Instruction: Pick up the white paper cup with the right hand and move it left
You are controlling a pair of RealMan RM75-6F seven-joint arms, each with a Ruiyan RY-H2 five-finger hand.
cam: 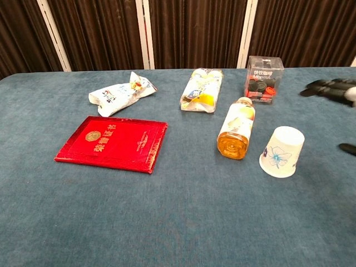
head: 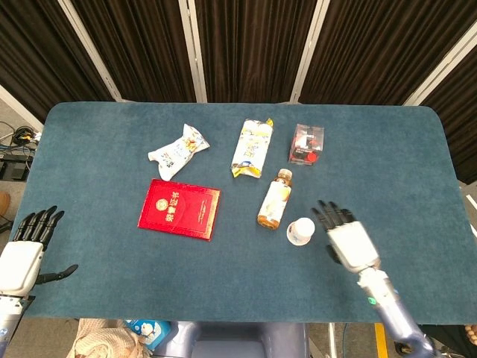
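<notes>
One white paper cup (cam: 282, 152) stands upside down on the blue worktop (head: 112, 253), wide rim down and its axis near upright, tilted slightly, just right of the orange bottle (cam: 237, 129). Beside it the right hand (head: 349, 242) hovers empty with fingers (head: 329, 214) spread, apart from the cup. I'd judge the placing step is done and the task close to finished; what remains is to draw that hand clear without knocking the cup. Over at the worktop's near left corner, the left hand (head: 24, 253) hangs empty, fingers apart.
</notes>
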